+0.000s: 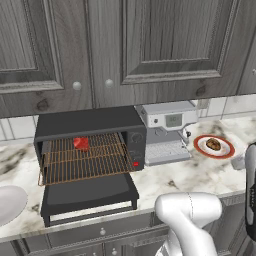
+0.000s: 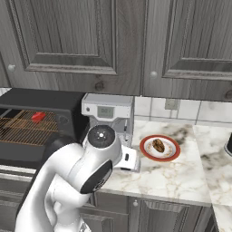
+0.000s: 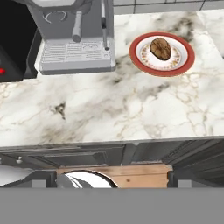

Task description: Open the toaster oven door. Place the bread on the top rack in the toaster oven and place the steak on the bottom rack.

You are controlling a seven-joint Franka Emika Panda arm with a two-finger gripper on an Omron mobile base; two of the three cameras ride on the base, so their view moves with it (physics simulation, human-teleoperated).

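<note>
Black and boxy, the countertop toaster oven stands with its flat black door folded down. The small bright red steak lies on a coppery-brown wire rack; which of the two racks cannot be told. The brown, rounded bread roll sits on a red-rimmed white plate, on the marble counter just beside the silver-white coffee machine. The gripper hangs above the counter edge, fingers spread wide and holding nothing. Judged step: fetching the bread. The next move calls for a descent over the roll and a centred closure.
</note>
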